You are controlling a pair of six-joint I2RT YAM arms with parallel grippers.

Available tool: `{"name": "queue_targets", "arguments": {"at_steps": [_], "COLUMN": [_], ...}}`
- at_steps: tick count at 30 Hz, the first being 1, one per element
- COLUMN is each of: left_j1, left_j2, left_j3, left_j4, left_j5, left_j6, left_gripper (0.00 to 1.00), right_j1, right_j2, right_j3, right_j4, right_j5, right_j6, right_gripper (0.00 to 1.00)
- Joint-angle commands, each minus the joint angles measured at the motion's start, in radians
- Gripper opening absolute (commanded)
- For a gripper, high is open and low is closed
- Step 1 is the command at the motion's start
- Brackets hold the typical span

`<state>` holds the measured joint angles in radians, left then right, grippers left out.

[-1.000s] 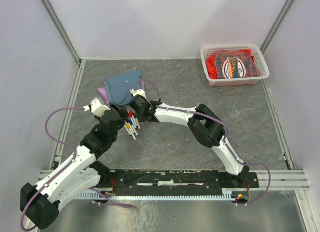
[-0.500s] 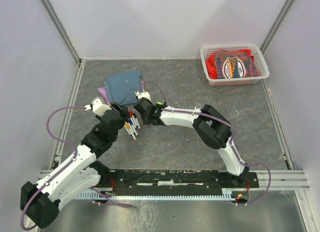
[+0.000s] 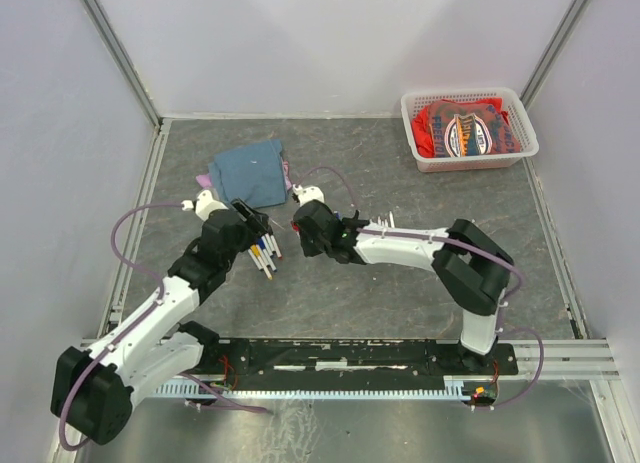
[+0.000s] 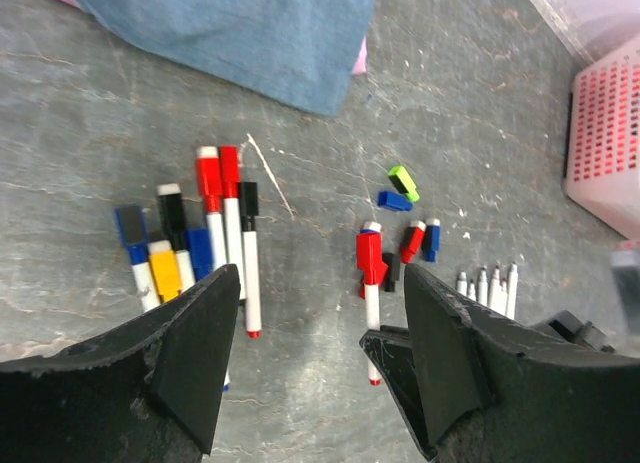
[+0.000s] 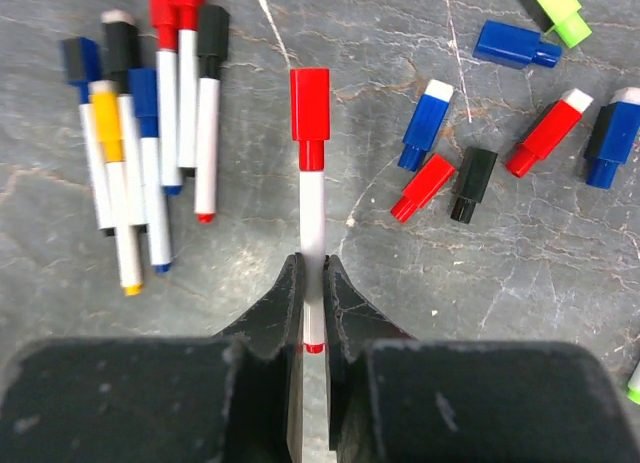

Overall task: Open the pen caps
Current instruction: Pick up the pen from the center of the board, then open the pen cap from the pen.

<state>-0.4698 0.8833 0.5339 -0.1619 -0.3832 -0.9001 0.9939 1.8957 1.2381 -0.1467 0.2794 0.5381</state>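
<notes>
No legible text anywhere; printed emblem on red cloth (image 3: pixel 468 131) in basket (image 3: pixel 415 135) too small to read.

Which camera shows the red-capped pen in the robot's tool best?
The right wrist view: the red-capped pen runs up the middle, barrel gripped by the right tool. The left wrist view shows it smaller. Top view: too far to tell.

Both arms are presenting white shells over black joint housings. The left arm (image 3: pixel 150 328) is sitting at the left end of the black base plate (image 3: pixel 400 353), the right arm (image 3: pixel 400 248) at its right end. A lilac cable (image 3: pixel 118 226) is looping along each arm, away from the base plate. The left gripper (image 4: pixel 318 303) is carrying broad, black, wedge-shaped fingers (image 4: pixel 200 363); the right gripper (image 5: pixel 312 261) is carrying narrow, tapered black ones, farthest from the base plate.
</notes>
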Motion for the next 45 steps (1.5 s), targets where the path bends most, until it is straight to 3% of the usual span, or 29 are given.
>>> {"name": "queue_targets", "arguments": {"at_steps": [1, 10, 20, 45], "left_j1": [0.046, 0.068, 0.078, 0.117], "left_j2": [0.041, 0.206, 0.259, 0.275], "left_j3": [0.026, 0.055, 0.064, 0.023], "left_j4": [0.129, 0.238, 0.273, 0.351], "left_j5": [0.224, 0.505, 0.542, 0.631], "left_j6": [0.014, 0.008, -0.015, -0.056], "left_gripper": [0.73, 0.71, 0.7, 0.44], "right_j1": [0.003, 0.003, 0.006, 0.005], "right_j2": [-0.129, -0.227, -0.27, -0.296], "right_j3": [-0.072, -0.166, -0.213, -0.264], "right_j4": [0.152, 0.25, 0.317, 0.396], "right_j5": [-0.063, -0.138, -0.197, -0.279], "right_j6": [0.031, 0.065, 0.099, 0.146], "right_gripper": [0.01, 0.01, 0.01, 0.01]}}
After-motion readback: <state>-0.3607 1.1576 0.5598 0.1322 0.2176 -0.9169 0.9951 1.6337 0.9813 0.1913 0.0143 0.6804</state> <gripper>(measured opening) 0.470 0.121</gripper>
